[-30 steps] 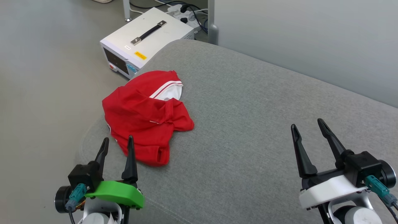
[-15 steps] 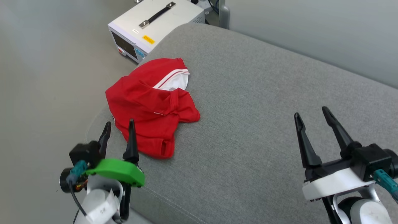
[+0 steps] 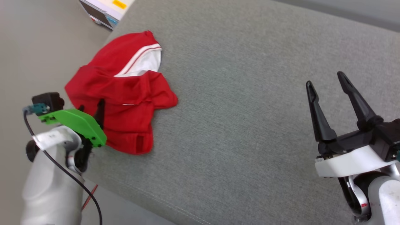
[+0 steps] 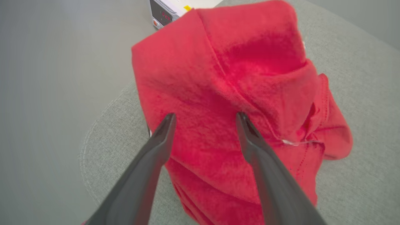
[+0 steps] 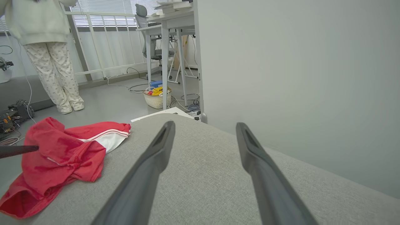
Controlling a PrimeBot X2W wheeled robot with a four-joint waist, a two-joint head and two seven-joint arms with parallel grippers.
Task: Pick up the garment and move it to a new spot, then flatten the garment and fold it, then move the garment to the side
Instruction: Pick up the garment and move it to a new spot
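The garment (image 3: 122,93) lies crumpled on a grey cushioned surface (image 3: 250,125), near its left rounded corner. It is red, with a white sleeve and striped trim showing at its far side. My left gripper (image 3: 91,106), on a green mount, is open and hovers over the garment's near left part. In the left wrist view its fingers (image 4: 205,115) straddle a red fold of the garment (image 4: 225,78) without closing on it. My right gripper (image 3: 325,79) stands open over bare cushion far to the right. The right wrist view shows the right gripper (image 5: 205,124) empty, with the garment (image 5: 62,150) off to its left.
A white instrument box (image 3: 103,9) stands on the floor just past the cushion's far left corner. The cushion's edge drops to the floor left of the garment. A person (image 5: 40,31) stands in the room beyond, near a basket (image 5: 157,97) and desks. A pale wall rises behind the cushion.
The head camera has tilted down and turned. My left gripper has moved forward from the near edge to over the garment. Both grippers stay open; the garment lies as before.
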